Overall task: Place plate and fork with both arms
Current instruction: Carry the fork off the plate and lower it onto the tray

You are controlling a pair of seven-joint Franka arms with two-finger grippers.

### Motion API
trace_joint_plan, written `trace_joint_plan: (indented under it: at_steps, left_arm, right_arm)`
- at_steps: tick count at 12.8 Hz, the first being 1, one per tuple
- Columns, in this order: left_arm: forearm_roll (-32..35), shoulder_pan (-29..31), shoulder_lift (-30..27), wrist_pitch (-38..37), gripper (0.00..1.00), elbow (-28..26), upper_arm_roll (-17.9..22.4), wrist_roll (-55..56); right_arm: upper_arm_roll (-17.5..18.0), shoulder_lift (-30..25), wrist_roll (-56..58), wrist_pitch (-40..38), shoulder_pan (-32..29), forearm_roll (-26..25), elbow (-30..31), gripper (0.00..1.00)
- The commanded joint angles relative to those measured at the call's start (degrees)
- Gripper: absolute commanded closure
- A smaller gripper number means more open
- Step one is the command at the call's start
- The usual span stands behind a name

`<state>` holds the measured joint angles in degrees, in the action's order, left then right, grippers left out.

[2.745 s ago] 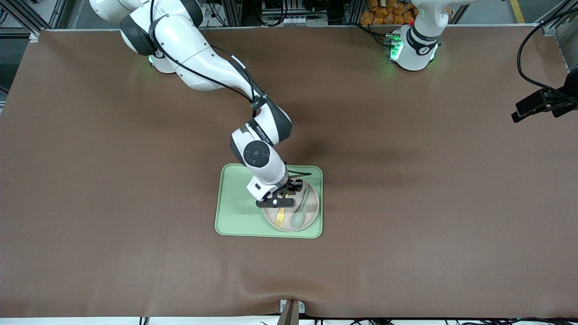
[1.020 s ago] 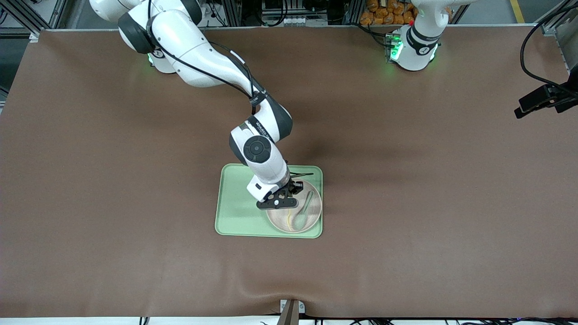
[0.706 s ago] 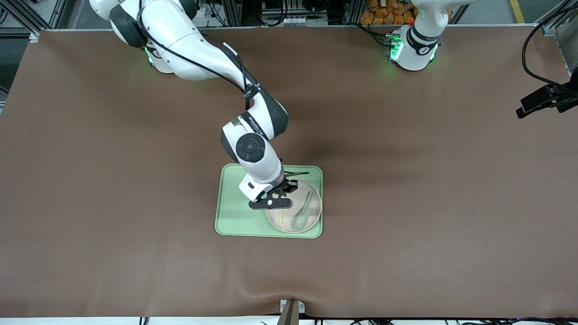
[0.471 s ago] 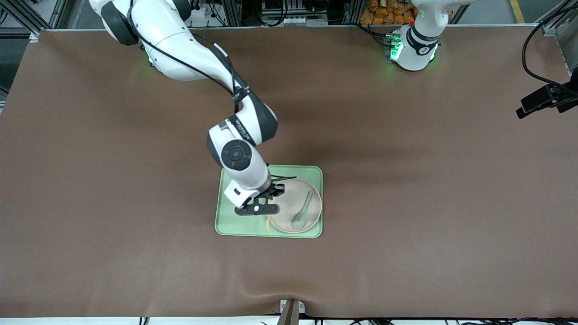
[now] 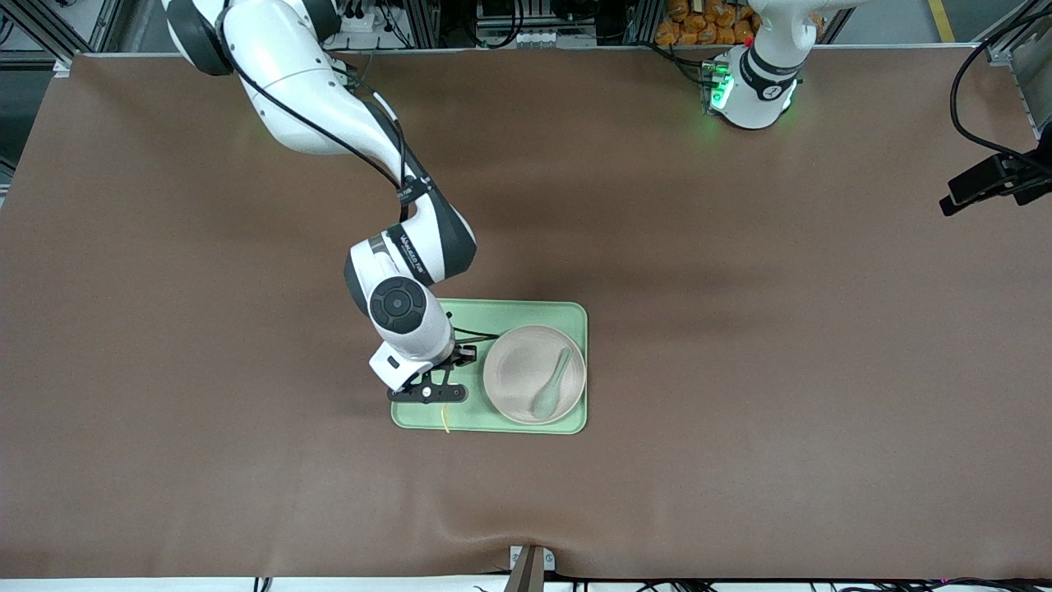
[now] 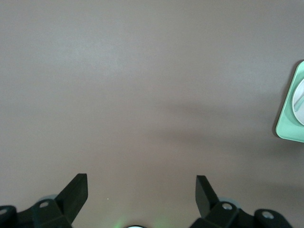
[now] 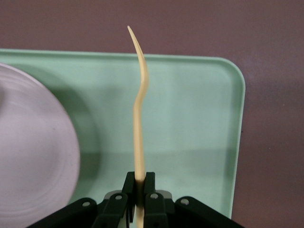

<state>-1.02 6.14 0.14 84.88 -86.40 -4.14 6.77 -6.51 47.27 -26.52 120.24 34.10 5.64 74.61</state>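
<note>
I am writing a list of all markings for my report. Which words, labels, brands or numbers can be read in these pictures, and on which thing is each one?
White print on the black wrist band of the right arm: there is lettering, but too small to read.
Round mark on the base of the left arm: too small to read.
The tray, plate, spoon and fork: no text.

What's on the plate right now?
Only a pale-green spoon lies on the plate. The fork is off it, held by the right gripper over the tray. Nothing covers the plate's top.
</note>
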Motion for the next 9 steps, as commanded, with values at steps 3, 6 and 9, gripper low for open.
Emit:
trace_joint_plan:
  at_steps: [3, 6, 9]
  left_arm:
    - [0.14, 0.28, -0.93, -0.6, 0.0, -0.44, -0.26, -0.09]
    - [0.05, 0.11, -1.02, -0.6, 0.0, -0.17, -0.69, 0.0]
    - [0.14, 0.19, -1.02, -0.6, 0.0, -0.26, -0.7, -0.09]
  right_arm:
    - [-0.08, -3.42, 0.33, 0.7, 0.35, -0.72, 7.39, 1.0]
    - [0.01, -3.24, -0.02, 0.87, 0.26, -0.72, 8.1, 1.0]
    - [0.01, -2.54, -1.42, 1.48, -0.44, -0.02, 8.19, 1.0]
